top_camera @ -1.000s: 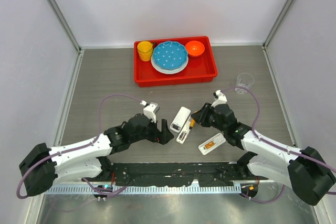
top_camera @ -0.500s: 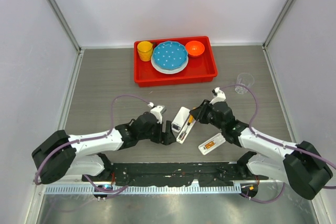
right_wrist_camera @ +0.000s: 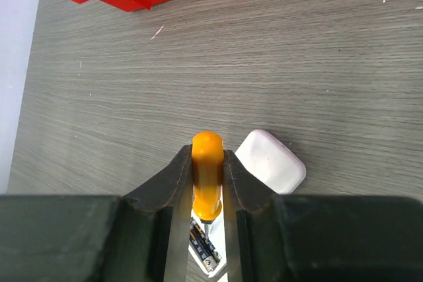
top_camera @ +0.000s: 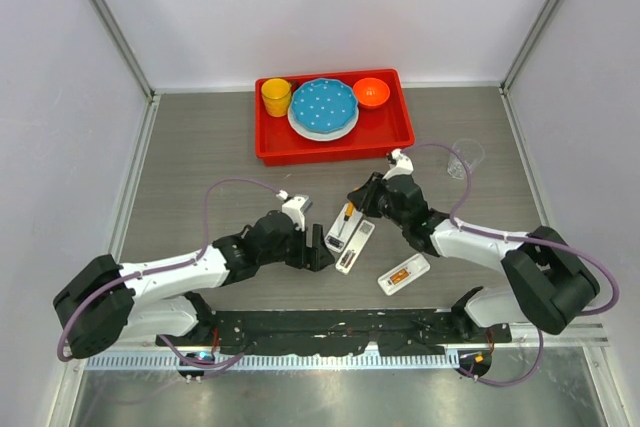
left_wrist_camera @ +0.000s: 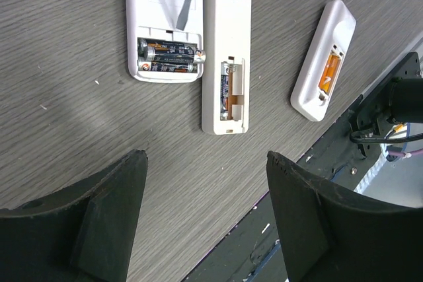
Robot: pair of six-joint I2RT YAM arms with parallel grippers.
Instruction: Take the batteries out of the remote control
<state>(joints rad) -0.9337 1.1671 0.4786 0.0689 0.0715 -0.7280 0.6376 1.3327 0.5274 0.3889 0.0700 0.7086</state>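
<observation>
Three white remote pieces lie mid-table. The wide remote [left_wrist_camera: 164, 24] has an open bay with two dark batteries [left_wrist_camera: 168, 57]. The narrow remote [left_wrist_camera: 225, 44] shows one battery [left_wrist_camera: 225, 87]. A short piece [left_wrist_camera: 324, 61] shows an orange insert. My right gripper [top_camera: 362, 199] is shut on the orange-handled screwdriver [right_wrist_camera: 207, 170], held over the wide remote's bay, with the batteries [right_wrist_camera: 203, 249] just below its tip. My left gripper [top_camera: 318, 250] is open and empty, low over the table beside the remotes' near ends; its fingers [left_wrist_camera: 106, 216] frame bare table.
A red tray [top_camera: 400, 137] at the back holds a yellow cup [top_camera: 276, 97], a blue plate [top_camera: 323, 105] and an orange bowl [top_camera: 371, 92]. A clear cup [top_camera: 466, 155] stands far right. The dark rail [top_camera: 330, 327] runs along the near edge.
My right gripper has moved away from its base and to the left with the screwdriver, now over the wide remote. My left gripper has barely moved, still beside the remotes.
</observation>
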